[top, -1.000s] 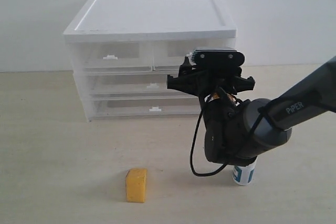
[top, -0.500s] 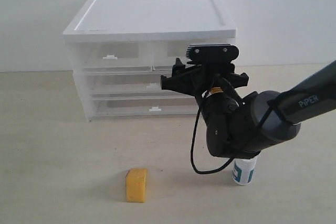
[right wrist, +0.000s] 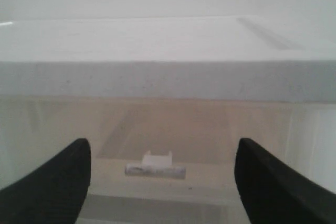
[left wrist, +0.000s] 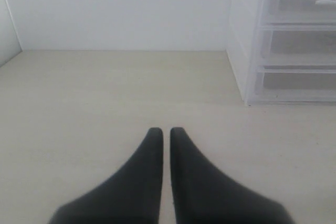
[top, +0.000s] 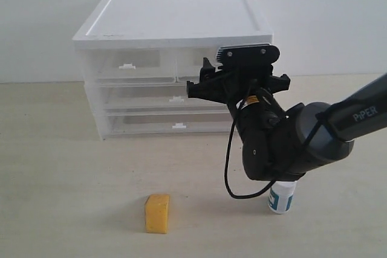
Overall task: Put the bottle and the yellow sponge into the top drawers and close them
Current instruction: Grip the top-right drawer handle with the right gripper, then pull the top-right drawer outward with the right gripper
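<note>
Left gripper (left wrist: 164,132) is hovering shut, empty, over the table (left wrist: 79,103). Yellow sponge (top: 157,213) is lying near the front edge; bottle (top: 281,199) is standing front right, partly behind my right arm (top: 290,143). I am holding the right gripper (right wrist: 163,153) wide open, empty, facing a handle (right wrist: 156,169) on the closed top drawers (top: 130,64).

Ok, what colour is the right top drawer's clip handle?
White: small clip handle on the clear plastic top drawer, best in the right wrist view.
</note>
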Controlling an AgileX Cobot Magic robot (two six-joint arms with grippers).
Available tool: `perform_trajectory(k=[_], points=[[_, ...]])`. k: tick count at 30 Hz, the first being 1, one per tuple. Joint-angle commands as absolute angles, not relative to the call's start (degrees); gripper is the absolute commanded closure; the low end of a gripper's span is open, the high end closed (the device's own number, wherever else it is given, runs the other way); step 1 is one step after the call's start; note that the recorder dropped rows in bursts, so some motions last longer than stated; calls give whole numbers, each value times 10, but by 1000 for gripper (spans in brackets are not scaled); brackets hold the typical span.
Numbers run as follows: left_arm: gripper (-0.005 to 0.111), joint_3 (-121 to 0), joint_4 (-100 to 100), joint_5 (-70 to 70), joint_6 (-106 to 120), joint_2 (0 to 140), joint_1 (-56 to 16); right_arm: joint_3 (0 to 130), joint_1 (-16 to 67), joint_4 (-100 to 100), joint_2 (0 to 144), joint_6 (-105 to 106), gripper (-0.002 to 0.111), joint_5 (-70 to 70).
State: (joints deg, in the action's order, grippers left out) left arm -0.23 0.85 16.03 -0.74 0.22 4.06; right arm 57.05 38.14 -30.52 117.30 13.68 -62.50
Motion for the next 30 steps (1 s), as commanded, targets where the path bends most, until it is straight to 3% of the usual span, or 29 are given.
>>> perform_trajectory(k=[1,5,6,9,18,30], points=[[102,0,6,159,-6,0,43,594,376,-308,1185,140,38,-624],[102,0,6,159,-6,0,43,596,376,-315,1185,142,43,-624],[102,0,6,159,-6,0,43,596,376,-326,1185,142,54,-614],[102,0,6,160,-6,0,43,596,378,-333,1185,142,109,-584],[102,0,6,159,-6,0,43,536,384,-343,1123,140,107,-572],[102,0,6,159,-6,0,43,473,479,-422,1063,193,107,-579]])
